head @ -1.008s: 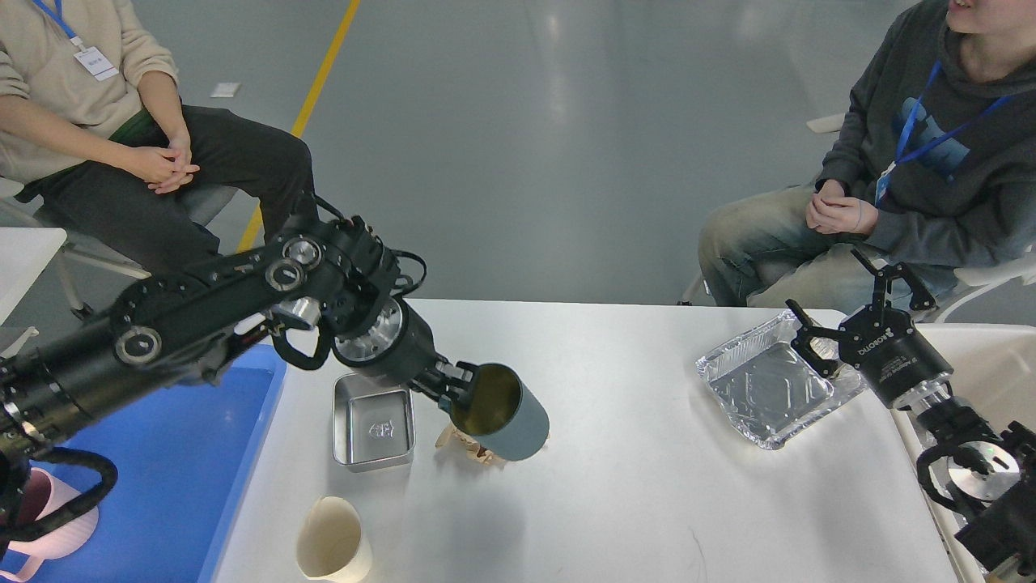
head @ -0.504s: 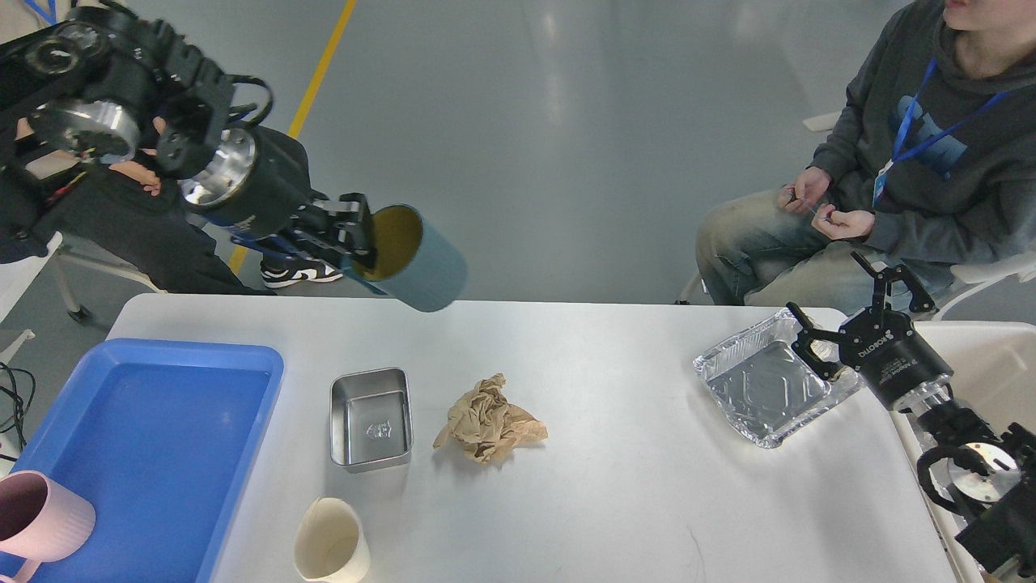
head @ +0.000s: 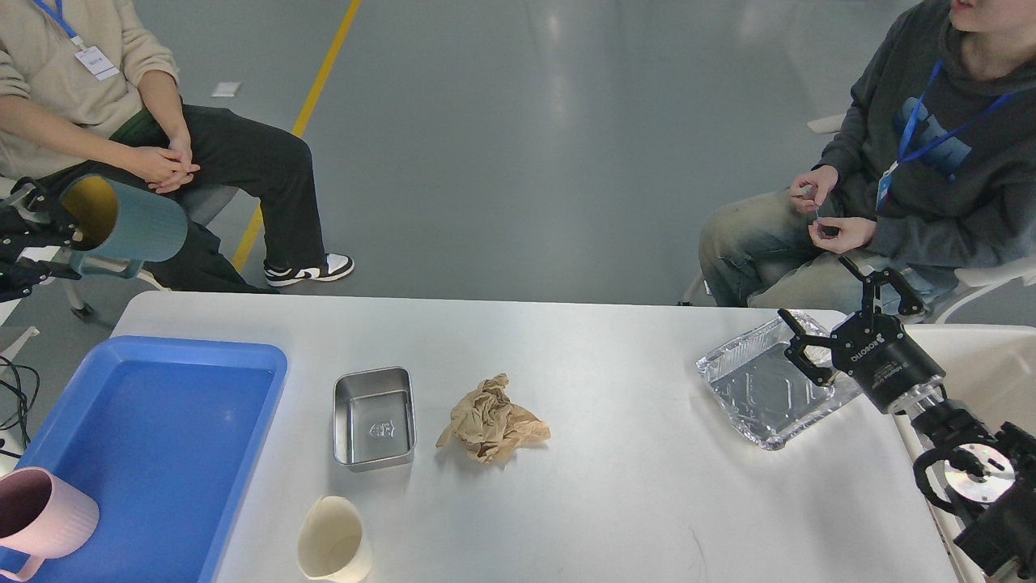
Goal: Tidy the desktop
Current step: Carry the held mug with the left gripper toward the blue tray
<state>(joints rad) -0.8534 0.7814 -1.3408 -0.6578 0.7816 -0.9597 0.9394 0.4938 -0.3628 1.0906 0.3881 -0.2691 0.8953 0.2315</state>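
Nearest us, the cream paper cup (head: 333, 541) stands right at the front edge of the desktop (head: 615, 486); a careless sweep could knock it off. Further in lie the steel tin (head: 373, 418) and the crumpled brown paper (head: 491, 419). Our right gripper (head: 834, 324), fingers spread and empty, hovers over the foil tray (head: 757, 393) and might dent it. Our left gripper (head: 44, 227) clasps the teal mug (head: 121, 227), tilted, off the table's far-left corner; half a second ago it hung further right

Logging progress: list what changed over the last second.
The left gripper lifted the teal mug off the desktop, uncovering the crumpled paper, and swung it far left beyond the table's far edge. The right gripper edged down slightly. Everything else stayed put.
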